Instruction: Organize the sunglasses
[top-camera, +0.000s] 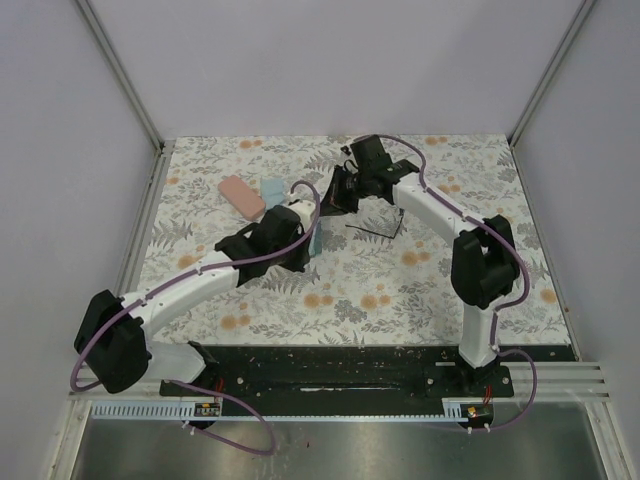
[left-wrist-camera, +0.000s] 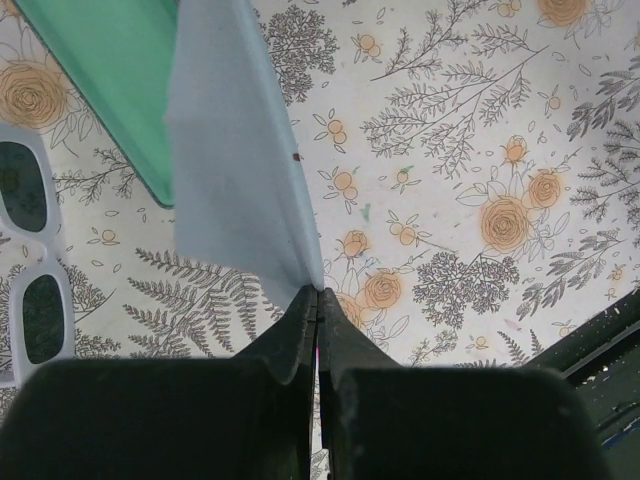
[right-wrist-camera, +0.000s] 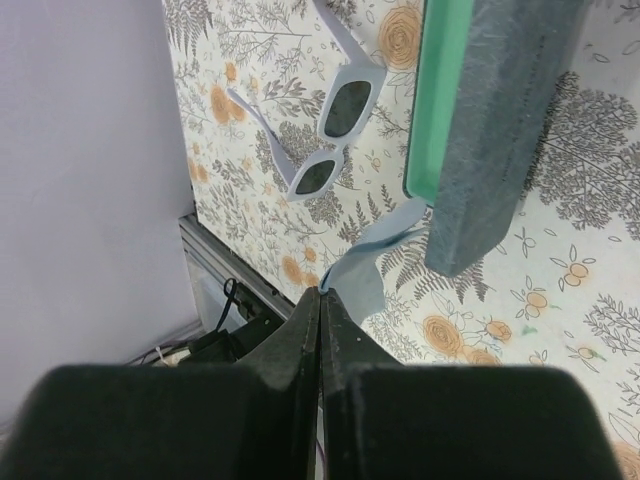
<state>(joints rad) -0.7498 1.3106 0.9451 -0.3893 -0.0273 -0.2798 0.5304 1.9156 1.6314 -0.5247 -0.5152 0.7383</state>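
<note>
A: Where are the sunglasses?
B: The white pair lies on the desk, nine o'clock of the left fingers. Seen from above, the black pair is four o'clock of the right fingers.
A: Fingers?
B: Both clenched on blue cloth.

The left arm and right arm share white links, black joints, looping purple cables and black jaws.

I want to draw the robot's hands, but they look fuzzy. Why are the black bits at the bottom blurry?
Left wrist view: the left hand, pinching a light blue cloth, is too near the lens, so it blurs; the floral tablecloth looks sharp. Right wrist view: the right hand blurs likewise. Top view: even light, soft shadows, all fairly sharp.
</note>
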